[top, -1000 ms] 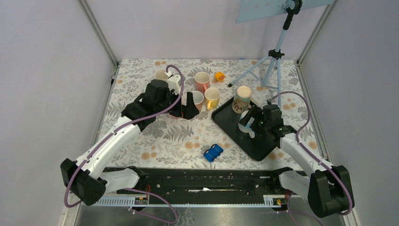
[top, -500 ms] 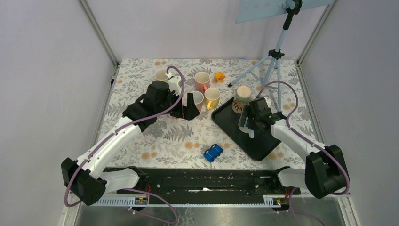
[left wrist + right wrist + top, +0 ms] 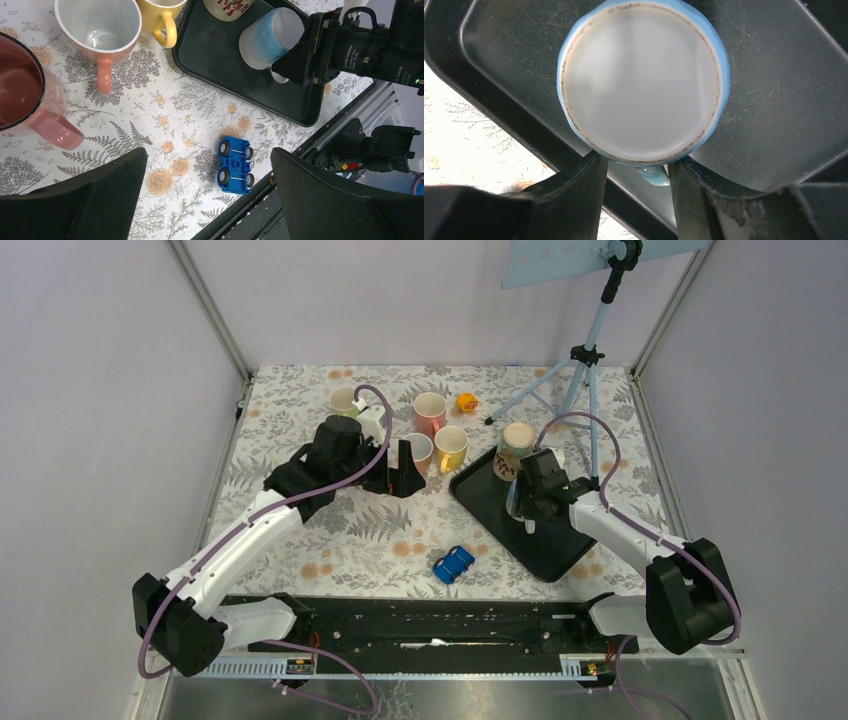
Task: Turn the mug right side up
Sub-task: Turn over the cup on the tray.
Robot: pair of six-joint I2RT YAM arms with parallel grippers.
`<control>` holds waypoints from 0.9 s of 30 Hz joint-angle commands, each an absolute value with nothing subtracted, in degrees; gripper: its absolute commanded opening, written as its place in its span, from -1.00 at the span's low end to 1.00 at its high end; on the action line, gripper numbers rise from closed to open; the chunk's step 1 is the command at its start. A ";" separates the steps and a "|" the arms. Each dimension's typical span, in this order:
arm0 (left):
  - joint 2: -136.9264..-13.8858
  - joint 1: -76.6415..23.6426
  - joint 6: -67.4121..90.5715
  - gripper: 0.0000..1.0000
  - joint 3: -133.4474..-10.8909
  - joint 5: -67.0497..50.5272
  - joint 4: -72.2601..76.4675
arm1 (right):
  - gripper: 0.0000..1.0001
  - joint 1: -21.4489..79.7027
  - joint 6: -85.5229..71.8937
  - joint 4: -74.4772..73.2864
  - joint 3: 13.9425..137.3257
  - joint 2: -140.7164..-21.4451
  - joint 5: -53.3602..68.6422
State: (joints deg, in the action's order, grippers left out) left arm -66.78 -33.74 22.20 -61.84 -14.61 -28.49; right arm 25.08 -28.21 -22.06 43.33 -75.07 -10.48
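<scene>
The mug [image 3: 639,80] stands upside down on the black tray [image 3: 774,75], pale base up and blue wall below; it also shows as a blue and white mug [image 3: 270,40] in the left wrist view. Its blue handle [image 3: 655,175] points at my right gripper [image 3: 636,165], whose fingers stand on either side of the handle, partly closed, with a gap on the left side. From above, the right gripper [image 3: 525,505] covers most of the mug [image 3: 514,502]. My left gripper [image 3: 210,165] hangs open and holds nothing, over the tablecloth beside the upright mugs.
A patterned mug [image 3: 517,440] stands upside down on the tray's far corner. Pink [image 3: 430,410], yellow [image 3: 452,445] and cream [image 3: 343,398] mugs stand at the back. An overturned blue toy car [image 3: 453,563] lies near the front rail. A tripod [image 3: 580,370] stands at the back right.
My right gripper has stayed at the mug and its jaws have narrowed around the handle. The left arm has barely moved.
</scene>
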 commanded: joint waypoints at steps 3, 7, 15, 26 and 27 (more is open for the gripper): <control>-64.49 -34.01 25.12 0.97 -59.51 -15.38 -23.14 | -0.02 26.19 -27.45 -23.07 45.57 -76.68 -12.72; -64.60 -34.01 25.56 0.97 -58.93 -16.05 -22.65 | -0.07 26.19 -27.61 -23.56 45.98 -78.07 -13.52; -64.33 -34.01 25.65 0.98 -58.50 -15.88 -22.46 | -0.27 26.19 -27.93 -23.82 47.17 -79.68 -13.99; -63.99 -34.01 27.09 0.97 -57.46 -16.32 -21.20 | -0.23 26.16 -28.51 -24.80 47.25 -79.57 -14.70; -63.91 -34.00 27.15 0.98 -57.54 -16.41 -21.17 | -0.27 26.19 -28.78 -24.79 47.39 -79.87 -14.58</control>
